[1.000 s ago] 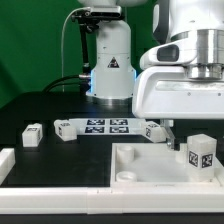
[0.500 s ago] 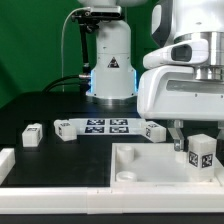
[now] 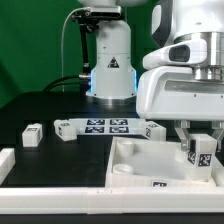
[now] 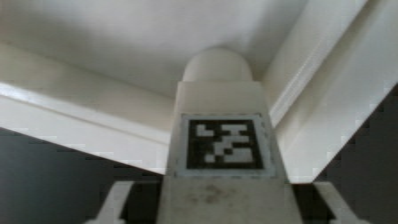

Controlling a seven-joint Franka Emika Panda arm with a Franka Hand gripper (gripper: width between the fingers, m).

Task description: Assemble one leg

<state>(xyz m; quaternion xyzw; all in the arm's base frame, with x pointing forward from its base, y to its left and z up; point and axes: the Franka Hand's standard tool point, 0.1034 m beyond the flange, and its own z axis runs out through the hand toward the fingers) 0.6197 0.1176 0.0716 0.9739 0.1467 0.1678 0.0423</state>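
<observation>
arm [image 3: 110, 55]: glossy white, rounded | black triangle mark | end effector [image 3: 200, 148]: silver-grey fingers

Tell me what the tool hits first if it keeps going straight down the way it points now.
The tool is shut on the leg, so the leg leads. Its rounded tip points into a corner of the white tray, which it would likely meet first; whether they already touch is unclear.

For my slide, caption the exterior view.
Gripper holds a small white tagged plastic leg over the large white square tray's corner.
</observation>
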